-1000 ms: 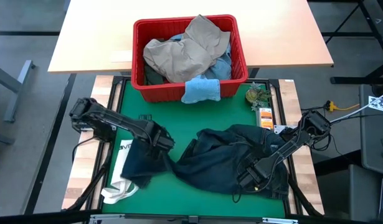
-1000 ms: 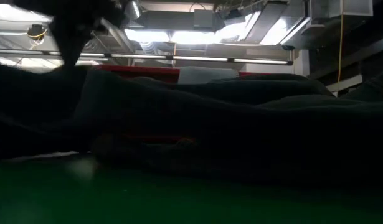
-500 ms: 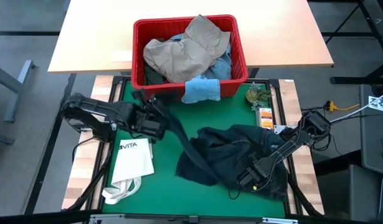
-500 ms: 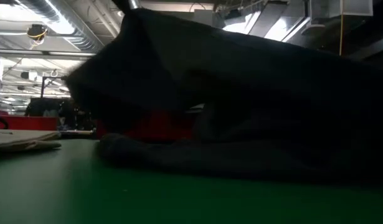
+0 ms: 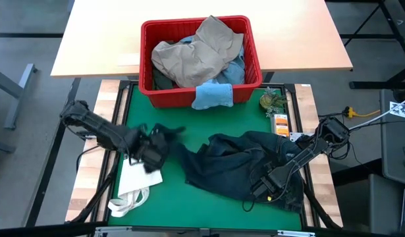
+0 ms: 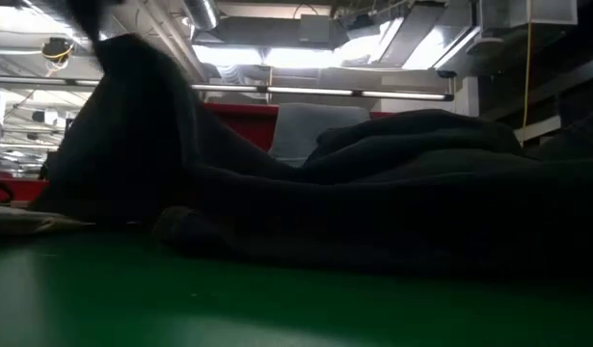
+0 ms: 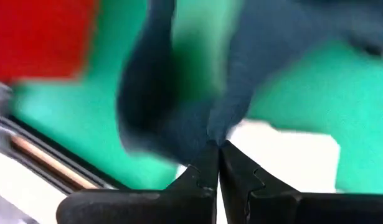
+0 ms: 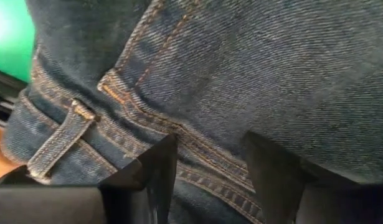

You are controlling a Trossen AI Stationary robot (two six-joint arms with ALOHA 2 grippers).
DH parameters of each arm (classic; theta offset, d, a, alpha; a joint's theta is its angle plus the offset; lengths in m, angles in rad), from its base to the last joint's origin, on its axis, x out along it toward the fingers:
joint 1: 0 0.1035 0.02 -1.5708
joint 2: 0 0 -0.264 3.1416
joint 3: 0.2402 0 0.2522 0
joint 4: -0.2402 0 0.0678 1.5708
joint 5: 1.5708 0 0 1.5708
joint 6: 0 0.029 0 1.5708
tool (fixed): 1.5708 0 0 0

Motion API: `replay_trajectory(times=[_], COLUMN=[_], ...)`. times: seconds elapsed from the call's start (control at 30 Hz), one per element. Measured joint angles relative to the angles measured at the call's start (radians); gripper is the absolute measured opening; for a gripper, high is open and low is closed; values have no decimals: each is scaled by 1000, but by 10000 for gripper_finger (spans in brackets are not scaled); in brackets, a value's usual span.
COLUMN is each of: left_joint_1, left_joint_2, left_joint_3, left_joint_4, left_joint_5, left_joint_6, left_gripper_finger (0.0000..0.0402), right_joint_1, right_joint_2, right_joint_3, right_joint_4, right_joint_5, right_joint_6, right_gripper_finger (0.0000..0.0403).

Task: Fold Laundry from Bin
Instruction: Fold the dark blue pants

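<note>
The left gripper (image 5: 151,146) sits over the left part of the green surface (image 5: 189,122), its fingers (image 7: 207,171) pinched together on an end of the dark navy jeans (image 5: 235,168); the wrist view shows denim caught right at the tips. The rest of the jeans lies crumpled across the middle and right of the surface. The right gripper (image 5: 267,183) presses down at the waistband (image 8: 116,134) near the right front edge, fingers spread apart with denim between them.

The left hold looks thin. Judged from that tip-only pinch, a hard tug could slip the fabric free and drop the leg in a heap. If the right gripper bears down on the waistband while the left pulls away, the cloth may stretch tight or drag sideways rather than spread flat.

The white VITA tote bag (image 5: 137,181) lies just beside and partly under the left gripper, so a low sweep could snag it. The red bin (image 5: 148,62) stands at the far edge, full of khaki trousers (image 5: 195,52) and a small light blue cloth (image 5: 212,95) hanging over its near rim. A small plant-like object (image 5: 271,100) sits near the far right corner.
</note>
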Motion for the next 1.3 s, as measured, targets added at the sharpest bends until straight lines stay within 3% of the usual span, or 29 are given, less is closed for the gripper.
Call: replay_trajectory(times=[0.13, 0.3, 0.6, 0.87, 1.07, 1.3], left_joint_1=[-103, -202, -301, -304, -304, -321], left_joint_2=[0, 0, 0, 0, 0, 0], left_joint_3=[-86, -145, -225, -287, -294, -294], left_joint_4=[49, 178, 441, 474, 552, 610], left_joint_5=[153, 250, 250, 258, 336, 472], left_joint_6=[-112, -245, -299, -381, -378, -382], left_gripper_finger=[0, 0, 3, 89, 161, 193], right_joint_1=[0, 0, 1, 1, 1, 1], right_joint_2=[0, 0, 0, 0, -30, -52], right_joint_3=[0, 0, 0, 0, 0, 0], right_joint_4=[1, 2, -1, -1, -1, -1], right_joint_5=[-86, -163, -276, -275, -267, -233], right_joint_6=[-11, -16, -16, -16, -14, -12], right_gripper_finger=[188, 188, 188, 188, 188, 188])
